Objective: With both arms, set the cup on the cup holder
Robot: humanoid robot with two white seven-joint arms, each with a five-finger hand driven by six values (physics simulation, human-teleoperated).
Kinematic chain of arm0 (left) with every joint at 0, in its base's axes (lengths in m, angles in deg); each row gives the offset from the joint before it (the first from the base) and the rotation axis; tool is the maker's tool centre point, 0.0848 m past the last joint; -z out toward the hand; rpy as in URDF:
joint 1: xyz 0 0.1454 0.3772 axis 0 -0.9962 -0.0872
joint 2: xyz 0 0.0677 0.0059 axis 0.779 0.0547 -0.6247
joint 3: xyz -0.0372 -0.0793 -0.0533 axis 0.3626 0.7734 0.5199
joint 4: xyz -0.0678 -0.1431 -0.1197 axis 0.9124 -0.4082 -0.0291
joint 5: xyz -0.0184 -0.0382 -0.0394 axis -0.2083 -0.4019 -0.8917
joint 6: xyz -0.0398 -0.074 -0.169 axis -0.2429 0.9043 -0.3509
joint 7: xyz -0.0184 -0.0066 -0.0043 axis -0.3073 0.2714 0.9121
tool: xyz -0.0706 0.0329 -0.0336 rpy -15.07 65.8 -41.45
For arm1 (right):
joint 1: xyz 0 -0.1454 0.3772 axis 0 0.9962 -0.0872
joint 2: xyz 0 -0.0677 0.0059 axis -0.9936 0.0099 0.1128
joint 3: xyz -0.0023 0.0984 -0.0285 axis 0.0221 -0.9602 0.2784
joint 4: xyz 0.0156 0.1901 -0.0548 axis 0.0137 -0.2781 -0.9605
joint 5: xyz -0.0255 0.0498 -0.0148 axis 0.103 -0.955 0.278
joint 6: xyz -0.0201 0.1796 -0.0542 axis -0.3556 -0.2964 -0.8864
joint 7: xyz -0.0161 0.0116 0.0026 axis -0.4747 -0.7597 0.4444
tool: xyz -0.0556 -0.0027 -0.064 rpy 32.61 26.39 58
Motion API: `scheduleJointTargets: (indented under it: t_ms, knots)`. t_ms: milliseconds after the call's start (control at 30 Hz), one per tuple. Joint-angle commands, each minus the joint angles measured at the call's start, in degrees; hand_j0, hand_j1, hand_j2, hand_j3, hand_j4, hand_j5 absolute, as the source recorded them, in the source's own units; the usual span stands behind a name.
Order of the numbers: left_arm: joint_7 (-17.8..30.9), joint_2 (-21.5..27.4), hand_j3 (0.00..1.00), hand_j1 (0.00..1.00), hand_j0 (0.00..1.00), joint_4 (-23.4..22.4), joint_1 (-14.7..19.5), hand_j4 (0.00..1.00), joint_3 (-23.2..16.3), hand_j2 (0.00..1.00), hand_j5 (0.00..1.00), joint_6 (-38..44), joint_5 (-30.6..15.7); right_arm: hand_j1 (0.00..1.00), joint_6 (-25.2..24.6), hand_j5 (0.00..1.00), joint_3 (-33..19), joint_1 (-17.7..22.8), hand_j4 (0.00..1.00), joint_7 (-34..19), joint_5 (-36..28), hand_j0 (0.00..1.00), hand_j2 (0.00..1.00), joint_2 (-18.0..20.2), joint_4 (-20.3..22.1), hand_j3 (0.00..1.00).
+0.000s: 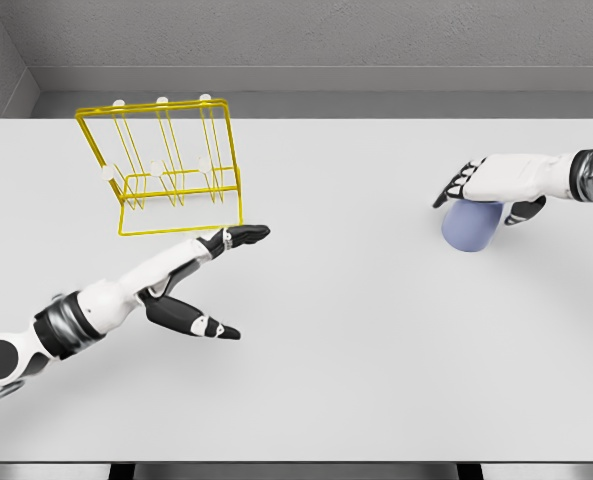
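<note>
A pale blue cup [471,227] stands on the white table at the right. My right hand [484,190] lies over its top, fingers on the left side and thumb on the right, open around it. The yellow wire cup holder [171,165] with white-tipped pegs stands at the back left. My left hand [221,270] hovers just in front of the holder's near right corner, fingers stretched out and thumb spread low, holding nothing.
The white table [356,350] spans the whole view, with its front edge along the bottom. A grey wall runs behind its far edge.
</note>
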Motion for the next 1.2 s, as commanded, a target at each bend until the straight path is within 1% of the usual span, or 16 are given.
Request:
scheduleJointTargets:
  t_ms: [0,33,67,133,200,300,400,600,767,867,900,933,1000,1067,1167]
  knots:
    - [0.0,0.3,1.0,1.0,1.0,-0.4,0.0,1.0,-1.2,1.0,1.0,0.7,-0.2,0.79,0.1,0.79,0.2,0.0,0.79,-0.3,0.2,0.79,0.79,0.1,0.0,0.79]
    - [0.0,0.4,1.0,1.0,1.0,-0.4,0.0,1.0,-1.3,1.0,1.0,1.0,-0.4,0.79,0.1,0.79,0.2,0.1,0.79,-0.3,0.2,0.79,0.79,0.1,0.0,0.79]
    - [0.0,0.7,1.0,1.0,1.0,-0.3,0.1,1.0,-1.3,1.0,1.0,3.1,-0.9,0.77,0.1,0.77,0.2,0.1,0.77,-0.3,0.3,0.77,0.77,0.1,0.0,0.77]
    - [0.0,1.2,1.0,1.0,1.0,0.3,0.4,1.0,-1.3,1.0,1.0,6.0,-5.9,0.75,0.1,0.75,0.2,0.1,0.75,-0.4,0.2,0.75,0.75,0.1,0.0,0.75]
    - [0.0,1.3,1.0,1.0,1.0,0.8,2.0,1.0,-1.5,1.0,1.0,10.0,-11.5,0.67,0.1,0.67,0.2,0.2,0.67,-0.4,0.4,0.67,0.67,0.1,0.0,0.67]
    - [0.1,1.3,1.0,1.0,1.0,0.9,3.9,1.0,-1.9,1.0,1.0,12.8,-15.0,0.67,0.1,0.67,0.2,0.2,0.67,-0.4,0.6,0.67,0.67,0.1,0.0,0.67]
    - [0.7,1.3,1.0,1.0,1.0,0.9,4.5,1.0,-2.1,1.0,1.0,14.8,-15.6,0.67,0.1,0.67,0.0,0.2,0.67,-0.4,0.5,0.67,0.67,0.1,0.0,0.67]
    - [0.7,0.5,1.0,1.0,1.0,0.8,4.5,1.0,-3.0,1.0,1.0,14.9,-15.6,0.67,0.1,0.67,-0.7,-0.1,0.67,-1.1,-0.3,0.67,0.67,0.2,0.3,0.67]
    - [0.7,-0.2,1.0,1.0,1.0,0.7,4.4,1.0,-3.3,1.0,1.0,14.9,-15.6,0.65,0.1,0.65,-0.8,-0.4,0.65,-1.1,-0.4,0.65,0.65,0.6,2.5,0.65]
    - [0.7,-0.2,1.0,1.0,1.0,0.5,4.4,1.0,-3.4,1.0,1.0,15.0,-15.8,0.65,0.1,0.65,-0.8,-1.0,0.65,-1.1,-0.4,0.65,0.65,1.4,5.0,0.65]
    - [0.7,-0.3,1.0,1.0,1.0,0.5,4.4,1.0,-3.4,1.0,1.0,15.0,-16.8,0.65,0.1,0.65,-0.8,-1.0,0.65,-1.1,-0.3,0.65,0.65,1.8,5.9,0.65]
    - [0.7,-0.2,1.0,1.0,1.0,0.6,4.4,1.0,-3.3,1.0,1.0,16.1,-18.3,0.65,0.1,0.65,-0.8,-1.0,0.65,-1.1,0.0,0.65,0.65,2.6,8.3,0.65]
    - [0.7,-0.2,1.0,1.0,1.0,0.6,4.4,1.0,-3.3,1.0,1.0,16.2,-20.0,0.65,0.1,0.65,-0.8,-1.0,0.65,-1.1,0.0,0.65,0.65,3.4,10.4,0.65]
    - [0.7,-0.2,1.0,1.0,1.0,0.6,4.4,1.0,-3.3,1.0,1.0,16.2,-21.2,0.65,0.1,0.65,-0.8,-1.0,0.65,-1.1,0.1,0.65,0.65,4.0,12.6,0.65]
    - [0.7,-0.2,1.0,1.0,1.0,0.6,4.4,1.0,-3.2,1.0,1.0,16.2,-21.8,0.65,0.1,0.65,-0.8,-0.9,0.65,-1.1,0.3,0.65,0.65,4.8,16.1,0.65]
